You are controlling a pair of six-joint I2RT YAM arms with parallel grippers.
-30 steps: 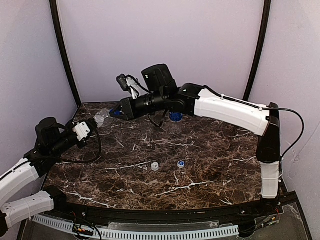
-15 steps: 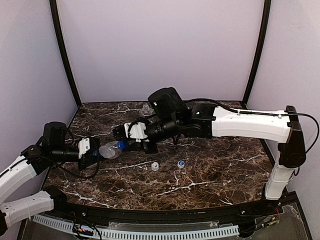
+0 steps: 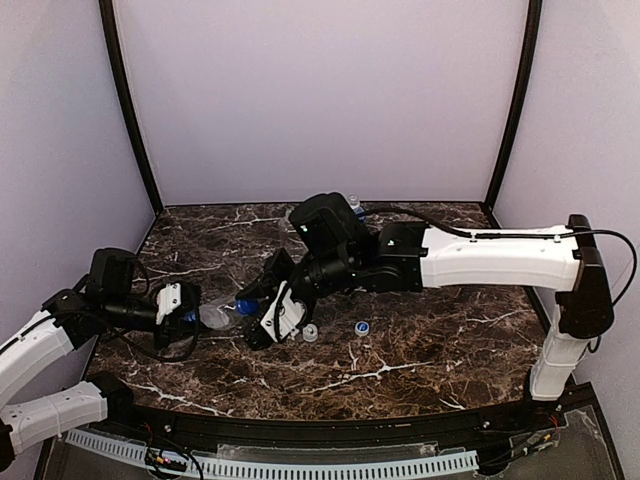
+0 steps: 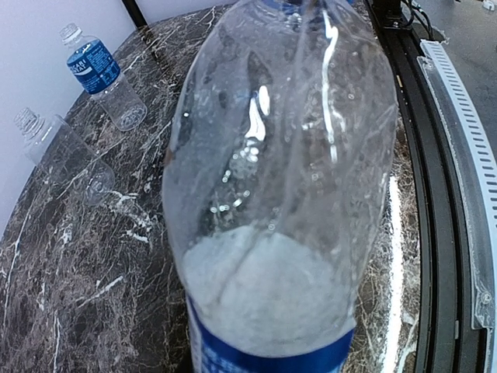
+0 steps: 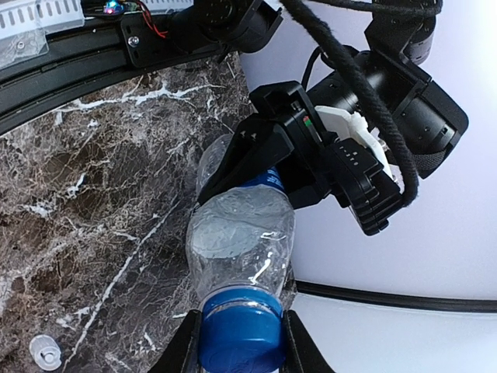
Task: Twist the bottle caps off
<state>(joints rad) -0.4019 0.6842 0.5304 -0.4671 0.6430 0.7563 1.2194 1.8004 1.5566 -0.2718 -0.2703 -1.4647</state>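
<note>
My left gripper (image 3: 188,312) is shut on the labelled body of a clear bottle (image 3: 216,316) with a blue label and holds it lying sideways over the table's left front. My right gripper (image 3: 252,312) is shut on that bottle's blue cap (image 3: 243,306). In the right wrist view the blue cap (image 5: 241,338) sits between my two fingers (image 5: 185,351), with the crumpled bottle (image 5: 241,233) running away to the left gripper (image 5: 279,151). In the left wrist view the bottle (image 4: 279,179) fills the frame and hides my fingers.
A loose white cap (image 3: 310,332) and a loose blue cap (image 3: 362,327) lie on the marble table (image 3: 420,350). In the left wrist view, an open blue-labelled bottle (image 4: 105,78) and an open unlabelled bottle (image 4: 66,155) stand toward the back wall. A black rail (image 3: 300,435) borders the near edge.
Both arms have brought the held bottle from the back left down toward the front left. My right gripper has come lower and turned, still at the cap end.
</note>
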